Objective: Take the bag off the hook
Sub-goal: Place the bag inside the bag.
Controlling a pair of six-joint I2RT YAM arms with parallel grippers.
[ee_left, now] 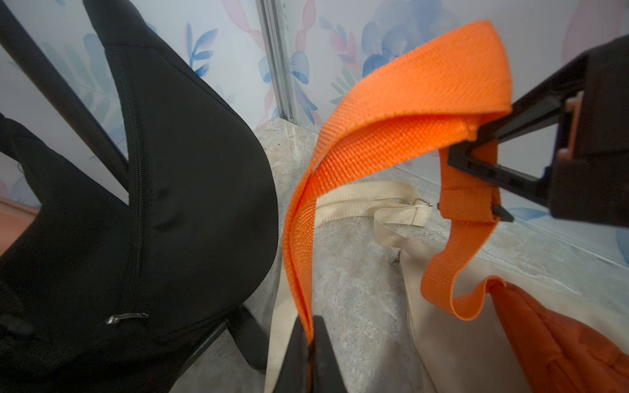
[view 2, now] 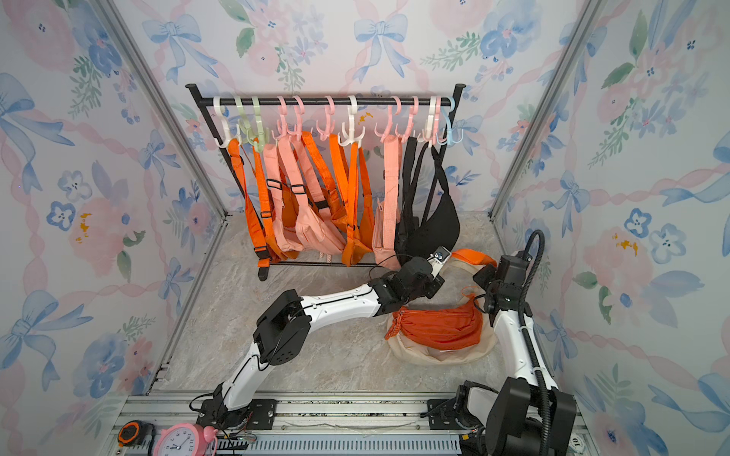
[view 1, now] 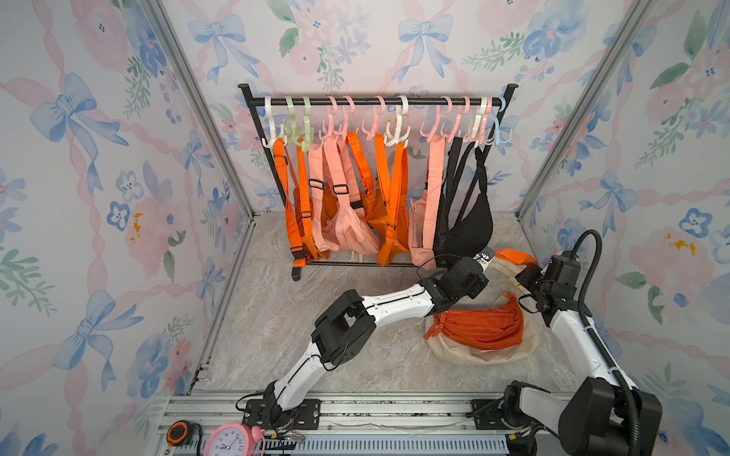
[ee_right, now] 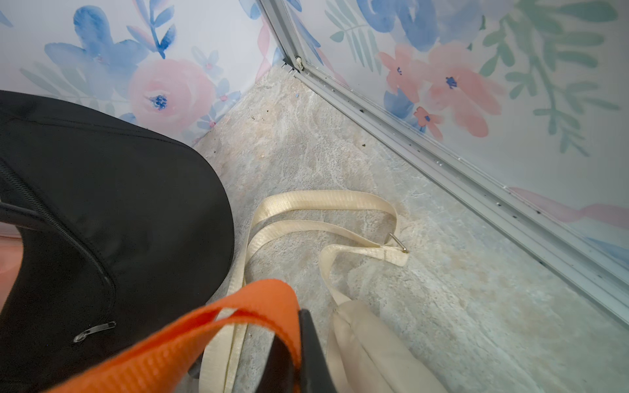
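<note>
Left wrist view: we clench left claw [ee_left: 311,335] and right claw [ee_left: 474,151] on the woven orange strap [ee_left: 391,112]; in a top view its orange fabric bag [view 1: 480,325] lies six o'clock of both.

We record a marble-patterned tabletop [view 1: 276,323]. A black garment rack [view 1: 295,272] stands at twelve o'clock, and a cream bag [view 1: 474,355] lies at four o'clock.

Open floor [view 1: 276,316] is left before the rack [view 1: 424,102] on the left. Passage through the rack is blocked by hung bags [view 1: 343,233]. The back right corner is narrowed by the black bag [view 1: 474,225], a beige strap [ee_right: 326,197] and the wall [view 1: 632,197], and crossed by the held orange strap [ee_left: 391,119]
</note>
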